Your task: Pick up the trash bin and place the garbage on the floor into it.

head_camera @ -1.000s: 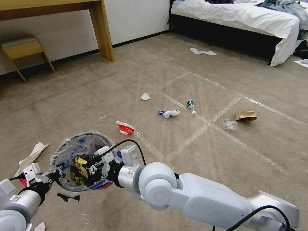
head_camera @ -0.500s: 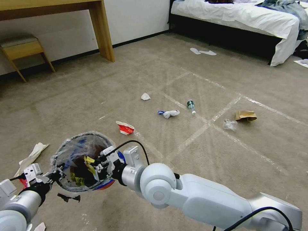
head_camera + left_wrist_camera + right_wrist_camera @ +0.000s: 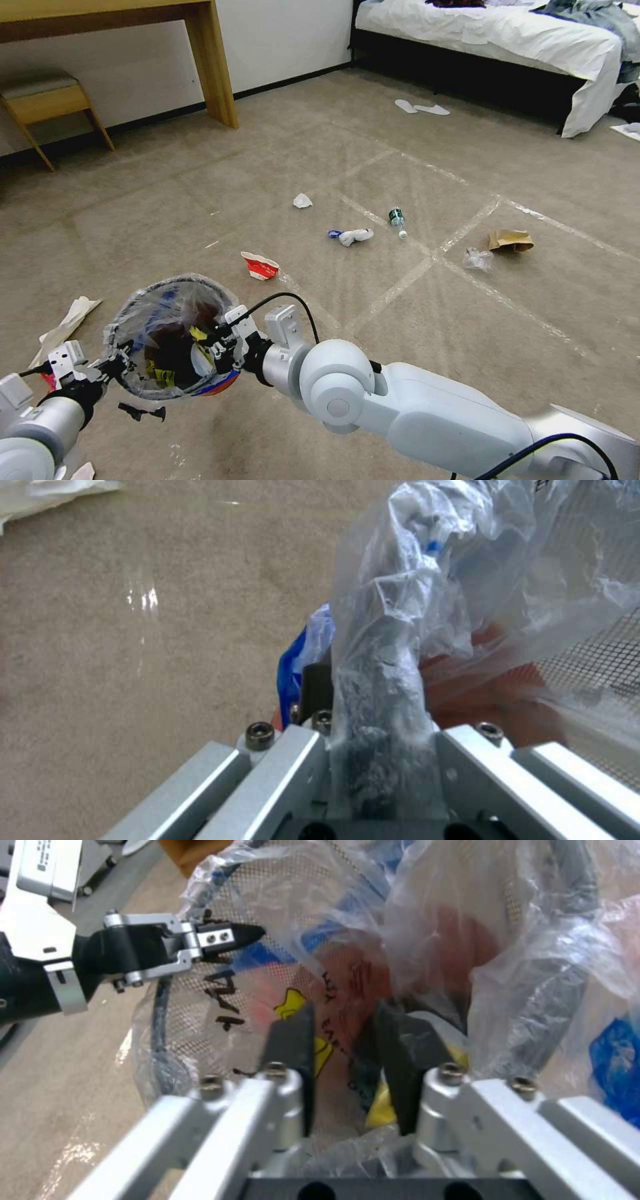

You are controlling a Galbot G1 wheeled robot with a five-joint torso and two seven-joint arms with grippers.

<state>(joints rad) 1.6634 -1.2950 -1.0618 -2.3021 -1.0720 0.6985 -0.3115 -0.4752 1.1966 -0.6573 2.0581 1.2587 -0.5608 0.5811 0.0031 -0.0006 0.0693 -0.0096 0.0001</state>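
Note:
I hold the trash bin (image 3: 175, 285) above the floor (image 3: 373, 333), lower left in the head view. It is grey mesh with a dark rim and a crinkled clear liner. My left gripper (image 3: 119, 363) is shut on the liner-covered rim (image 3: 380, 645) on the bin's left side. My right gripper (image 3: 215, 340) hangs over the right side of the bin's mouth, open with nothing between its fingers (image 3: 293, 1040). A yellow wrapper (image 3: 381, 1100) lies inside just past them. Garbage lies on the floor ahead: a crushed cup (image 3: 260, 266), a tissue wad (image 3: 302, 201), a white-blue wad (image 3: 352, 235), a bottle (image 3: 398, 221), a brown paper bag (image 3: 511, 241).
A clear plastic scrap (image 3: 478, 259) lies beside the brown bag and a white paper (image 3: 67, 323) at the left. White slippers (image 3: 421, 107) sit near the bed (image 3: 507, 33). A wooden desk leg (image 3: 213, 67) and a stool (image 3: 47, 100) stand at the back left.
My right gripper has drawn back to the right across the bin's mouth and stands open, with the yellow wrapper lower inside. The left gripper and the bin stay put.

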